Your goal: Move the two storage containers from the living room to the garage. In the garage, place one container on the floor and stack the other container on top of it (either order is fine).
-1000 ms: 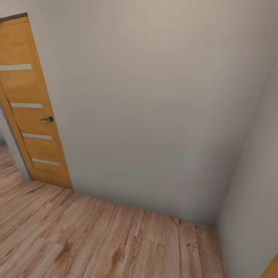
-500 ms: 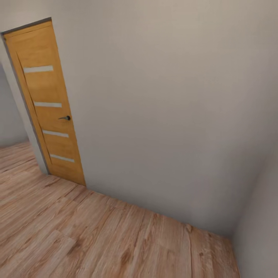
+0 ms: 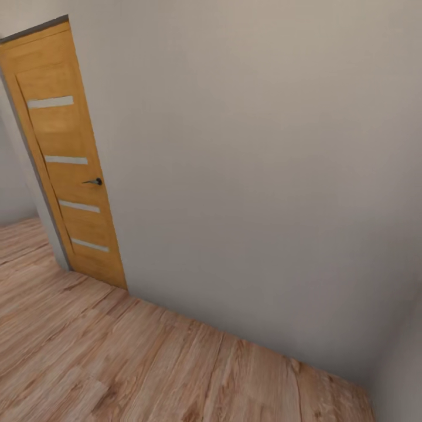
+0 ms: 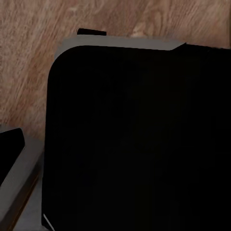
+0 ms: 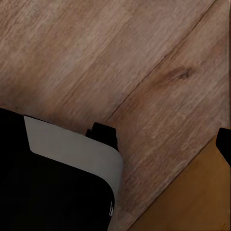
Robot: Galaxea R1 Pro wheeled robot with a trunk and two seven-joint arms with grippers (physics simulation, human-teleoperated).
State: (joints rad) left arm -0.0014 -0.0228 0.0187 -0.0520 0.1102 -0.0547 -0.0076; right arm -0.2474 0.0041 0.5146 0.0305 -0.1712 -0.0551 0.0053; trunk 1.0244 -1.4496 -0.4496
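Observation:
The two storage containers are out of view, and so is the garage. The head view looks down at a light wood-plank floor (image 3: 146, 363) that meets a plain beige wall (image 3: 252, 176). In the left wrist view, the robot's own black, grey-edged base (image 4: 139, 139) stands over the planks (image 4: 29, 57). The same base (image 5: 53, 187) shows in the right wrist view, above the wood floor (image 5: 120, 62).
A closed orange wood door (image 3: 67, 158) with pale glass slits and a dark handle (image 3: 94, 182) is set in the wall at the left. Another wall (image 3: 404, 363) closes the corner at the right. An orange-brown wooden surface (image 5: 192, 202) lies close to the base.
The whole head view has shifted, so the camera has turned. The door now shows further in from the left edge, and the right-hand wall has slid toward the picture's edge.

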